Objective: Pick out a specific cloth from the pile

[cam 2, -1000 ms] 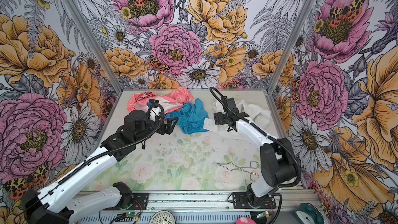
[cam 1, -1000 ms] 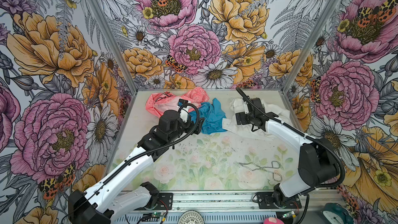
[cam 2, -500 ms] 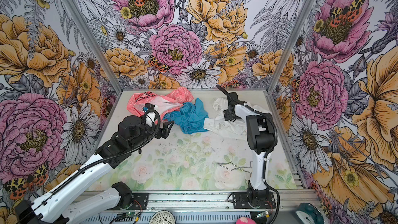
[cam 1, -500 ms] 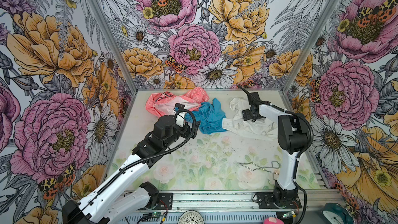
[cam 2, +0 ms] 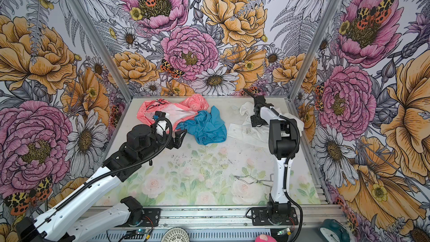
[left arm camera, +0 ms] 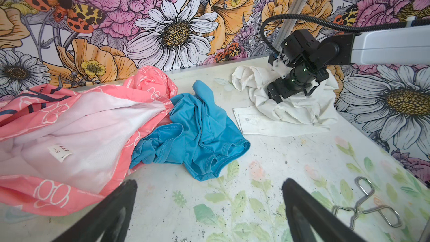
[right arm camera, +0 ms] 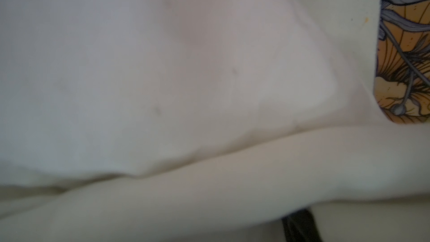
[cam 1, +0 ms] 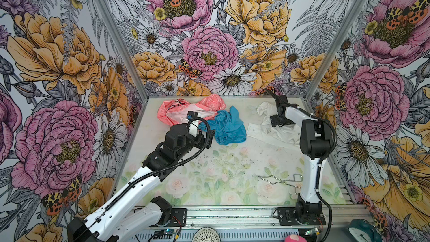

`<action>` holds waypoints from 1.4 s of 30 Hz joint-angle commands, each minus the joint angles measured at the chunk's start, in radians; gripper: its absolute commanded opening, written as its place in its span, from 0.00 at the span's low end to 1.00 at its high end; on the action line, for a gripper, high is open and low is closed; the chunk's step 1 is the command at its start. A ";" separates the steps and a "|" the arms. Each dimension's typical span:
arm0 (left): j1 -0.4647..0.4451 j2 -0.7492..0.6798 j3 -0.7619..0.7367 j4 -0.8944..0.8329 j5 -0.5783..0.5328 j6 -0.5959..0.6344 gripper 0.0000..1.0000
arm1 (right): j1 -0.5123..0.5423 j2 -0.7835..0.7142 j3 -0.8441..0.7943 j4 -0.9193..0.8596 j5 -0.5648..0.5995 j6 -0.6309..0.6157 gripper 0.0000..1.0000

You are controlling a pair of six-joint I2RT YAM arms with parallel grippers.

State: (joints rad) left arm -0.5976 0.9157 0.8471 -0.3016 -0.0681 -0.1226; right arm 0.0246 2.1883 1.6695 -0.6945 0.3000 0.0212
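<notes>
The white cloth [cam 1: 274, 131] lies crumpled at the back right of the table, apart from the rest of the pile: a coral-pink cloth [cam 1: 167, 112] and a bright blue cloth [cam 1: 229, 126] at the back left. My right gripper [cam 1: 275, 123] presses down into the white cloth [left arm camera: 295, 110]. White fabric [right arm camera: 186, 89] fills the right wrist view, where only a sliver of one dark finger [right arm camera: 300, 226] shows, so its jaws are hidden. Just in front of the blue cloth [left arm camera: 197, 133], my left gripper [left arm camera: 209, 181] hovers open and empty over bare table.
Metal tongs [cam 1: 281, 180] lie on the table at the front right, beside the right arm's upright link [cam 1: 309, 178]. Flowered walls close in the left, back and right sides. A metal rail [cam 1: 232, 215] runs along the front edge.
The right arm has folded up, its elbow rising from the front right to stand upright, while its gripper has moved right and down onto the white cloth. The left arm has drawn back slightly.
</notes>
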 commanded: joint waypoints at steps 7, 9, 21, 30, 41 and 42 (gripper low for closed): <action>0.019 -0.012 -0.019 0.023 -0.047 0.005 0.99 | 0.032 -0.007 0.044 -0.062 -0.057 0.030 0.94; 0.019 -0.018 -0.018 0.021 -0.071 0.000 0.99 | 0.037 -0.047 0.047 -0.062 -0.075 0.037 0.97; 0.024 -0.129 -0.165 0.172 -0.440 -0.097 0.99 | 0.088 -0.440 0.027 -0.049 -0.220 0.080 0.99; 0.164 -0.141 -0.377 0.480 -0.561 0.018 0.99 | 0.094 -0.861 -0.376 0.289 -0.326 0.125 0.99; 0.372 0.018 -0.604 0.902 -0.520 0.034 0.99 | 0.038 -1.157 -1.056 0.809 -0.244 0.126 1.00; 0.385 0.044 -0.613 0.936 -0.508 0.034 0.99 | 0.029 -1.159 -1.098 0.853 -0.234 0.130 0.99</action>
State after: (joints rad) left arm -0.2390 0.9249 0.2592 0.4511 -0.5903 -0.1120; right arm 0.0700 1.0561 0.6434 -0.0589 0.0231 0.1341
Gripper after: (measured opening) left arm 0.986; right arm 0.995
